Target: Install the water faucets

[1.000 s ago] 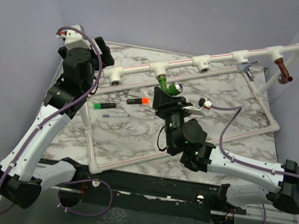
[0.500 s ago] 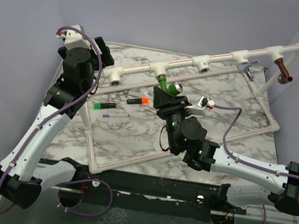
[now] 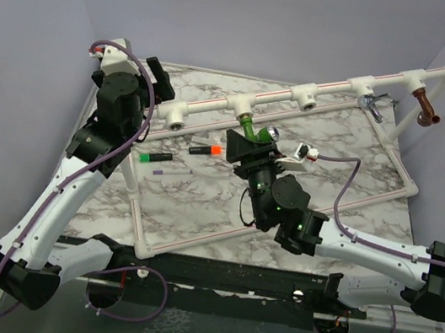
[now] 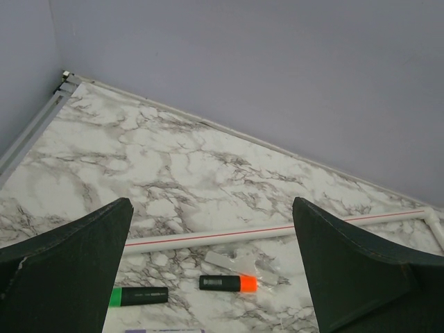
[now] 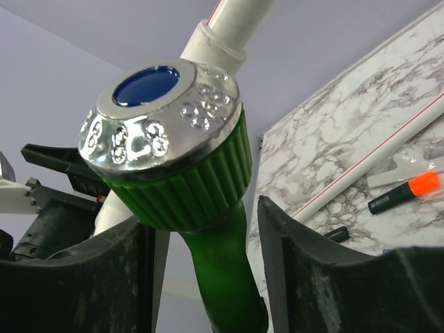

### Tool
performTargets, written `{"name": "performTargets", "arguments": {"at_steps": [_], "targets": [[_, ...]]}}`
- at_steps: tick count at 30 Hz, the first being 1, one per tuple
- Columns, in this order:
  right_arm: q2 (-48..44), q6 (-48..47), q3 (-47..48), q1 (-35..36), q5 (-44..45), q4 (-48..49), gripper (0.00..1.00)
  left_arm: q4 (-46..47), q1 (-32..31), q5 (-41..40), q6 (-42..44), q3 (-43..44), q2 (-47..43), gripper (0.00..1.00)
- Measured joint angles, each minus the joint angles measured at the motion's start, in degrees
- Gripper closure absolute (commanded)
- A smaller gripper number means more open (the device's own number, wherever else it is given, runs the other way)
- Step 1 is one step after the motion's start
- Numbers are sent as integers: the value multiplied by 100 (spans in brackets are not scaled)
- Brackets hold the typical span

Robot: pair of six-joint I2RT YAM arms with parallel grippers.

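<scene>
The green water faucet [image 3: 249,126] hangs by its threaded end from a tee of the white pipe rail [image 3: 330,86]. Its ribbed knob with a chrome cap [image 5: 166,132] fills the right wrist view. My right gripper [image 3: 248,143] [image 5: 205,222] straddles the green stem and is open, with a gap showing on each side of it. A chrome faucet [image 3: 371,103] and a copper-brown faucet [image 3: 423,104] sit in the rail's right end. Raised at the back left corner, my left gripper [image 3: 160,79] [image 4: 211,201] is open and holds nothing.
An orange-capped marker [image 3: 206,148] [image 4: 227,282] and a green-capped marker [image 3: 154,158] [image 4: 139,296] lie on the marble table inside the pipe frame [image 3: 221,226], beside a scrap of clear wrapper [image 4: 243,263]. Purple walls close in the back and sides.
My right jaws have spread apart from the green faucet's stem. The left arm's wrist has shifted slightly to the right.
</scene>
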Motion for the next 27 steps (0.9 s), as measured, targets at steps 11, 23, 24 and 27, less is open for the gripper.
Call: {"name": "performTargets", "arguments": {"at_steps": [11, 23, 24, 27], "targets": [[-94, -435, -133, -9, -131, 111, 32, 7, -46, 35, -7, 7, 15, 1], [-463, -743, -387, -9, -131, 129, 32, -13, -46, 39, -7, 35, 44, 1], [-485, -767, -393, -9, -131, 129, 32, -15, -46, 42, -7, 37, 46, 1], [-535, -879, -402, -9, -136, 144, 33, -15, -46, 48, -7, 39, 52, 1]]}}
